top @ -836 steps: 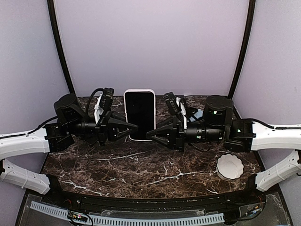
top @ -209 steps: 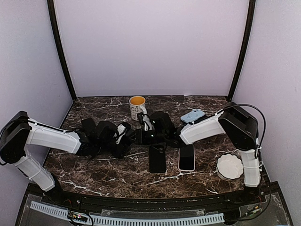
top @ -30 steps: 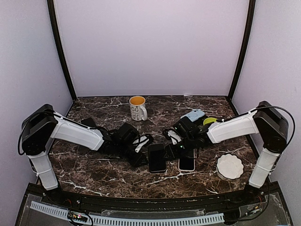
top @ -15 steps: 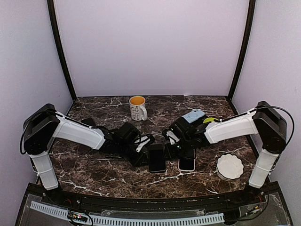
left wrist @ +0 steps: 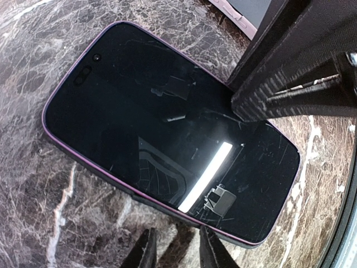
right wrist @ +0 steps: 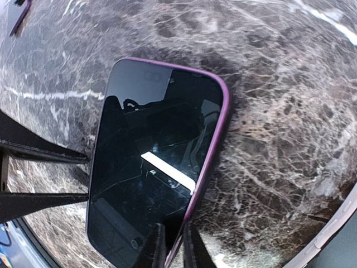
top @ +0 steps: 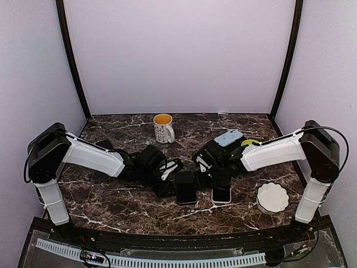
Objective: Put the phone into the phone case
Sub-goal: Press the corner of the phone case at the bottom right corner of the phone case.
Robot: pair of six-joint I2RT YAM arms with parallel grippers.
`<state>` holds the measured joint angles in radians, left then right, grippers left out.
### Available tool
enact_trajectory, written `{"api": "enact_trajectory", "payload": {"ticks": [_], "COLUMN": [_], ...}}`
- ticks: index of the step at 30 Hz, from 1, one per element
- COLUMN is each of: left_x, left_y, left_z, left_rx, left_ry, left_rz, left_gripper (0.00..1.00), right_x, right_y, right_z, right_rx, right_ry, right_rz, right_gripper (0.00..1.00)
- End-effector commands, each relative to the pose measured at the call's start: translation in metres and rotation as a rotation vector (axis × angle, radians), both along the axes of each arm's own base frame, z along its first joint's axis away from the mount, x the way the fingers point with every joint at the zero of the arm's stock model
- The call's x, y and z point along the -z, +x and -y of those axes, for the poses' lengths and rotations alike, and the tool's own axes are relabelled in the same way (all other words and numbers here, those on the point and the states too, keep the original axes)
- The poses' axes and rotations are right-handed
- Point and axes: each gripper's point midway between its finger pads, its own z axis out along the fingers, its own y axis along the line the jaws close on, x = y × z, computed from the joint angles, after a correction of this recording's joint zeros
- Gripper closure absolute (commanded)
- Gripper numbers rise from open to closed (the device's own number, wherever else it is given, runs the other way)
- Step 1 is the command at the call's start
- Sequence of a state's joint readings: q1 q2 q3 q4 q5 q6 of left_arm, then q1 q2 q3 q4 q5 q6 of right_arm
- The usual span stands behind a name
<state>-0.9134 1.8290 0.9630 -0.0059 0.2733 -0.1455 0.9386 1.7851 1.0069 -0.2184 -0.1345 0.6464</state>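
seating check | phone (left wrist: 167, 139) lies screen-up in purple phone case (right wrist: 217, 120) on counter (left wrist: 33, 190), just ahead of my left end effector (left wrist: 175, 251), slightly apart, empty | right end effector (right wrist: 170, 248) nearly together at case rim, clamping I cannot tell | I should press corners evenly, no sliding

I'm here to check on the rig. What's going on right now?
The left gripper and right gripper are down at opposite long edges of the dark phone, which lies flat on the table. It already sits in a purple-rimmed case. They seem to be seating it.
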Motion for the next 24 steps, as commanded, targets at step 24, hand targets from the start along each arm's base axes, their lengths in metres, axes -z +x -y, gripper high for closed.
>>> {"api": "enact_trajectory", "payload": {"ticks": [24], "left_x": [0.024], "left_y": [-0.04], "left_z": [-0.01], "left_rx": [0.059], "left_ry": [0.032], "left_rz": [-0.141], "left_gripper": [0.83], "right_x": [0.012], "right_y": [-0.042], "right_z": [-0.004], "right_rx": [-0.073], "right_ry": [-0.07], "right_rz": [-0.08], "right_gripper": [0.89]}}
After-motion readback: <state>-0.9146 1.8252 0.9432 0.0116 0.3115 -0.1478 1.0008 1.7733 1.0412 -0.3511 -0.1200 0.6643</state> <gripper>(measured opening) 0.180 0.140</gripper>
